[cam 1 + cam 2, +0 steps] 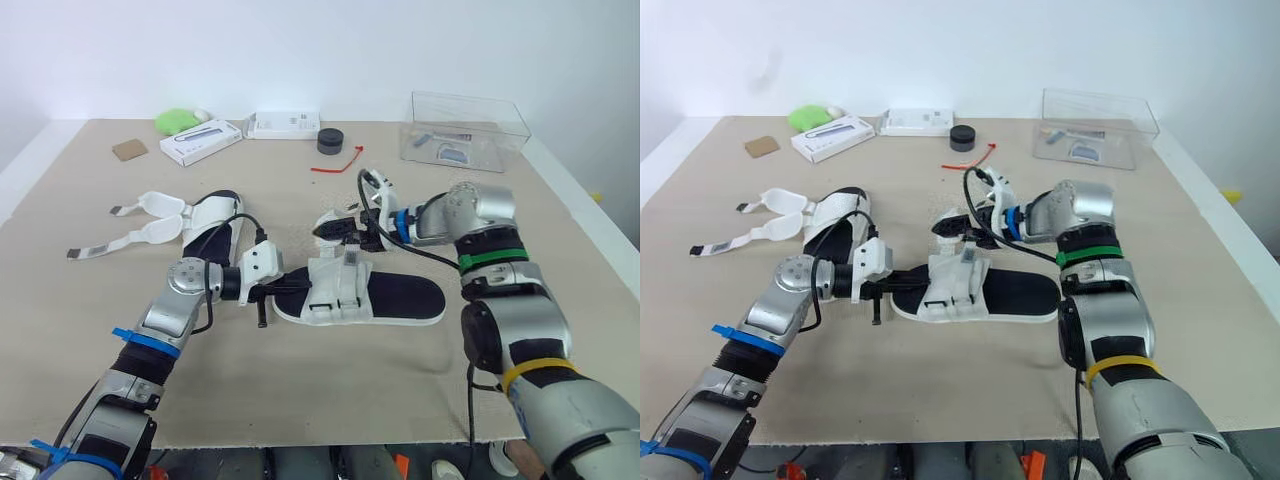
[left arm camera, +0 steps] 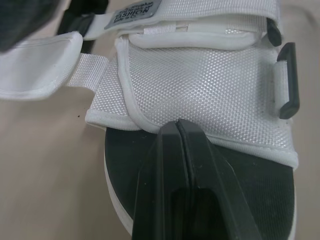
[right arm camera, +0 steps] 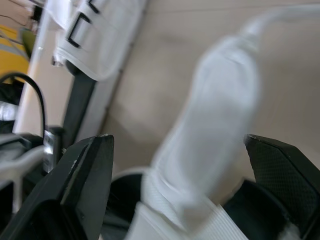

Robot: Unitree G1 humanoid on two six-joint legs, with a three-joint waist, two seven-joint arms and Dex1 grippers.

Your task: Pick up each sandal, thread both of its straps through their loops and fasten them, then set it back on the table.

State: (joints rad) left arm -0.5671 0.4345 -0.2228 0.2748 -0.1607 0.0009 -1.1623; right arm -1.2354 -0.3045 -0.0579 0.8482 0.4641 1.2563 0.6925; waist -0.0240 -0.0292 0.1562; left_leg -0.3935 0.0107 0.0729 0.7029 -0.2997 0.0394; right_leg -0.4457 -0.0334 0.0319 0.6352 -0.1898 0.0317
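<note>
Both left fingers (image 2: 210, 165) are clenched together, their tips pressed to the hem of the white mesh upper (image 2: 200, 70) where it meets the dark footbed (image 2: 125, 160). I cannot tell whether any fabric is nipped between them. Their job, as I judge it, is to pin the sandal (image 1: 400, 297) flat on the surface (image 1: 400, 390) while my other side works.

My right fingers (image 3: 85, 175) stand wide apart, released, with a white strap (image 3: 215, 115) running up between them. As far as I can see, neither one touches it. That strap rises at the far side of the sandal, just beyond the upper.

To do this step well I should close the right fingers near the strap's free end rather than mid-length, leaving a short stiff tip to steer. The black loop (image 2: 289, 80) sits at the side of the upper, and the tip has to meet it flat and square or it will fold and jam. My left fingers must press hard enough that the sandal does not skate when I pull, but clear of the loop so the path is open. I should draw the strap through slowly, then lay it back on itself.

The second sandal (image 1: 212, 225) lies nearby on my left, its loose straps (image 1: 150, 205) splayed open on the surface.
</note>
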